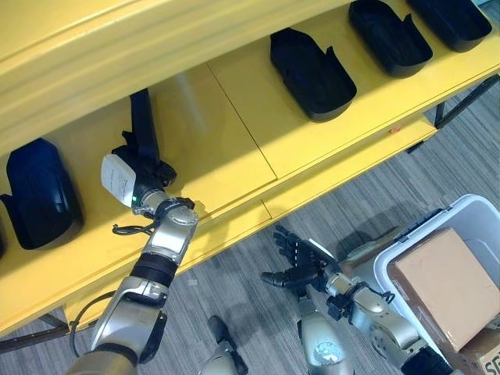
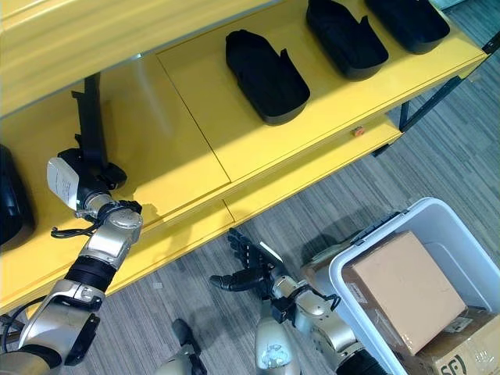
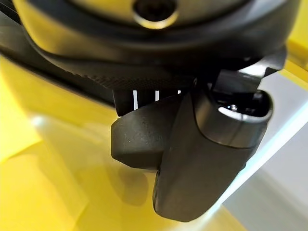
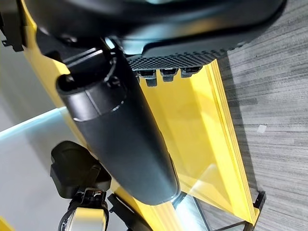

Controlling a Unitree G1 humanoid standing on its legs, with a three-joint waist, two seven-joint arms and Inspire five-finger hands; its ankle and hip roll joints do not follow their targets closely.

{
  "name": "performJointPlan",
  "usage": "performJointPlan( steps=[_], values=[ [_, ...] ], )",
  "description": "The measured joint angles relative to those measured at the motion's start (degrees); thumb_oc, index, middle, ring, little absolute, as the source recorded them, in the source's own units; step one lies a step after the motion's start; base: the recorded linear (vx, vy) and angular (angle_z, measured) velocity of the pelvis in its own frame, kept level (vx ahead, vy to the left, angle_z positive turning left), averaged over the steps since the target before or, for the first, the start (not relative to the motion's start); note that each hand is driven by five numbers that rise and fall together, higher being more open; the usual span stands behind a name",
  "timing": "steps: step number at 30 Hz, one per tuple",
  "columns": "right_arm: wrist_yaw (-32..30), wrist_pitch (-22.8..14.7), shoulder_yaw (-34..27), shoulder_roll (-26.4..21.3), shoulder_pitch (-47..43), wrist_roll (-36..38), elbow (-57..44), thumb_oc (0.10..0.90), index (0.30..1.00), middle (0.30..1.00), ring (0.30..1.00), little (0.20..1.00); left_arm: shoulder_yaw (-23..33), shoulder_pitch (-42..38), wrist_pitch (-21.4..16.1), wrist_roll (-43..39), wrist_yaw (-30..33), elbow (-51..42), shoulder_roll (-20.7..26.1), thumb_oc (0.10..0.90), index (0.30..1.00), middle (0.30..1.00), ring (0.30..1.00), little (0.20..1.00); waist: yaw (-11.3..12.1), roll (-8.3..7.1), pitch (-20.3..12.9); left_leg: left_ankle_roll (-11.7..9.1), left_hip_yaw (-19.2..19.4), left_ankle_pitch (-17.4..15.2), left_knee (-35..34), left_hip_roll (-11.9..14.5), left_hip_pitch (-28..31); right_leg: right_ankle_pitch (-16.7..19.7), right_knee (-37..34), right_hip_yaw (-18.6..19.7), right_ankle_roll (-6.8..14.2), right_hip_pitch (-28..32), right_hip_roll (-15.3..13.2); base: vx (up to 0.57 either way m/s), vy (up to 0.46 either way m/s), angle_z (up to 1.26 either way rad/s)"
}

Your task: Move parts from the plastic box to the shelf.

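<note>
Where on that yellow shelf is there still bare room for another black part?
The widest bare patch on the yellow shelf lies between the left hand, which holds a long black part, and the first black tray-shaped part to its right. To the right, three such parts sit close together. At far left another black part fills its spot.

Black parts (image 1: 311,73) lie on the yellow shelf (image 1: 234,148); the plastic box (image 2: 437,215) is white, the floor (image 1: 375,211) streaked grey.

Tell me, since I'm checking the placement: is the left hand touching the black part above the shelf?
Touching. In the left eye view the left hand wraps the upright black part held above the yellow shelf.
</note>
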Motion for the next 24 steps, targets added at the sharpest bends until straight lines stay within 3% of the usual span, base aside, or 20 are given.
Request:
performJointPlan(
  steps=[6,18,24],
  values=[
    [-2.3,-0.7,1.7,0.0,-1.2,0.1,0.0,0.9,1.0,1.0,1.0,1.0,3.4,2.8,-1.8,-2.2,5.2,-2.8,-0.7,0.4,0.3,0.3,0.3,0.3,2.6,-0.42,0.6,-0.1,-0.6,0.2,0.0,0.1,-0.2,-0.1,0.0,-1.1,0.0,0.5,0.0,0.01,-0.031,0.09],
    [-3.5,-1.2,1.7,0.0,-1.1,0.1,0.0,0.9,1.0,1.0,1.0,1.0,4.9,2.4,-1.7,-1.8,4.7,-4.2,-0.3,0.4,0.3,0.3,0.3,0.3,2.4,-0.98,1.0,0.0,-1.5,0.3,0.0,0.1,-0.5,0.0,0.0,-1.5,0.0,0.5,-0.1,0.0,-0.003,0.01],
    [-3.5,-1.2,1.7,0.1,-1.0,0.2,0.0,0.9,1.0,1.0,1.0,1.0,0.9,-1.0,-1.6,1.0,1.3,-3.3,1.8,0.4,0.3,0.3,0.3,0.3,1.5,-0.98,1.0,0.0,-1.3,0.3,0.0,0.0,-0.5,0.0,0.0,-1.4,0.0,0.6,-0.2,0.0,0.0,0.0]
  ],
)
